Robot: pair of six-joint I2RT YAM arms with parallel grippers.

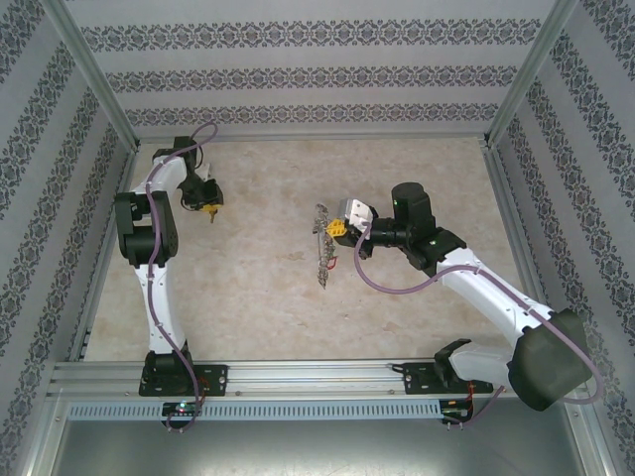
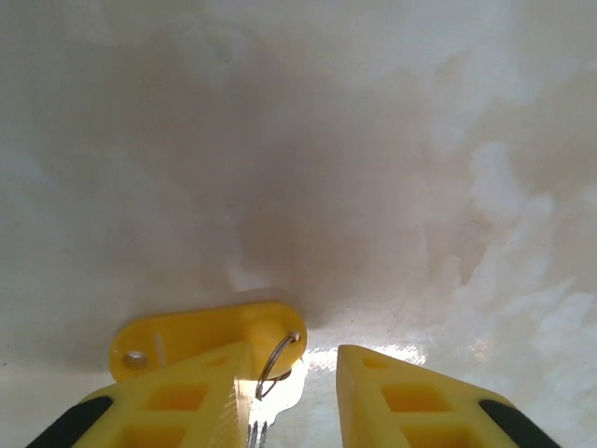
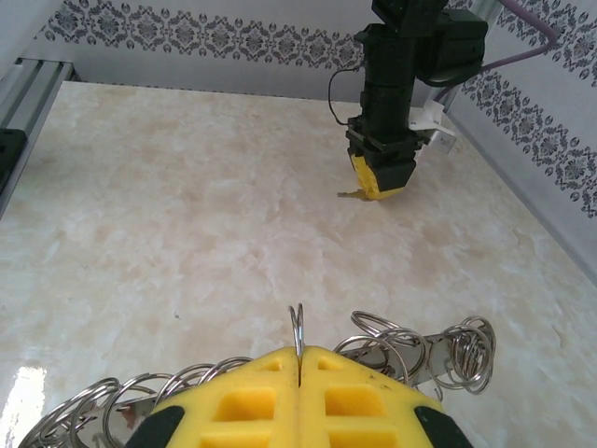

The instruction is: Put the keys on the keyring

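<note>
Bright, even overhead light. Left wrist view soft, hazy: bench (image 2: 420, 140) washed out ahead of left pincer (image 2: 293, 366), broad dull shadow there, white glare patch close in. Right wrist view sharp; faint glare left of right pincer (image 3: 298, 362).

This looks like a robot lab. A left arm (image 1: 155, 290) and a right arm (image 1: 496, 293) are bolted to a metal rail (image 1: 317, 373) by a tabletop (image 1: 268, 297). Patterned walls (image 1: 298, 59) and metal posts (image 1: 92, 74) box it in.

Yellow: key (image 2: 201, 341) tag, left tool (image 2: 289, 359); silver keyring (image 3: 410, 345); beige marbled table (image 1: 397, 169); walls (image 1: 298, 59) white, black floral bands.
</note>
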